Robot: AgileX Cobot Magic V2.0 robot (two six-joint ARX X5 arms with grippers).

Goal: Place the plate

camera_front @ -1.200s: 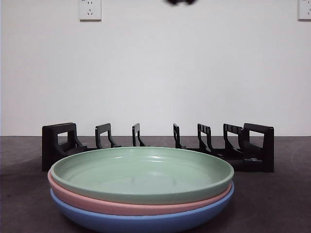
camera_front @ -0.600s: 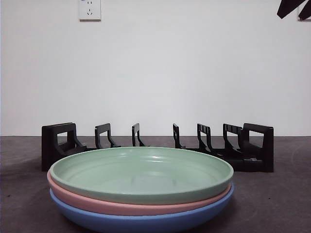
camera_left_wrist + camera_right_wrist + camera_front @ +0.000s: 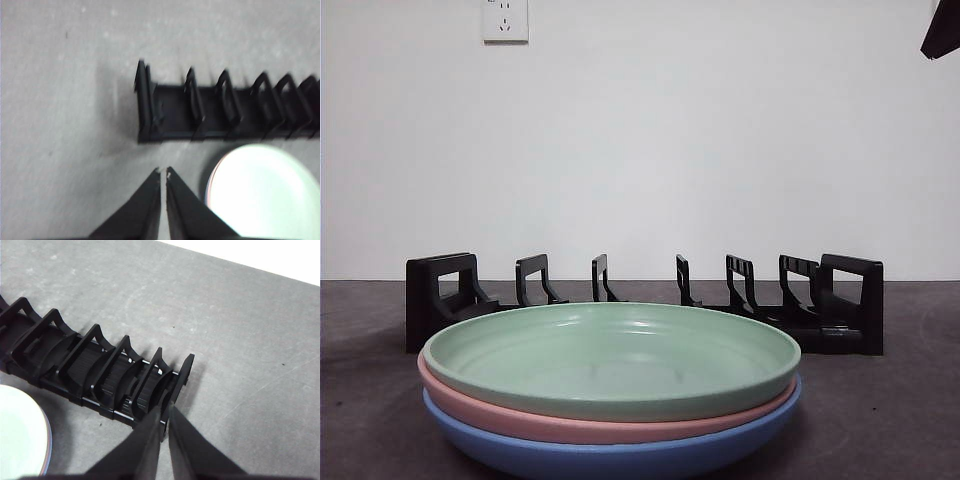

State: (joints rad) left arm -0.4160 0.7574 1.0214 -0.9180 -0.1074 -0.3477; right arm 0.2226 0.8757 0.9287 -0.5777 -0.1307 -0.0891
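Observation:
Three plates are stacked at the front of the table: a green plate (image 3: 610,355) on top, a pink one (image 3: 570,425) under it and a blue one (image 3: 620,460) at the bottom. In the left wrist view the top plate (image 3: 260,192) looks pale and lies beside my left gripper (image 3: 163,173), which is shut, empty and high above the table. My right gripper (image 3: 165,407) is also shut and empty, hovering over one end of the black rack (image 3: 95,370). The edge of the plate stack (image 3: 20,440) shows there too.
The black plate rack (image 3: 640,295) stands behind the stack with several upright dividers and open slots. It also appears in the left wrist view as the rack (image 3: 225,107). A black arm tip (image 3: 942,30) shows at the front view's top right corner.
The black arm tip has moved from the top middle of the front view to the top right corner, now mostly out of the picture. Plates and rack have not moved.

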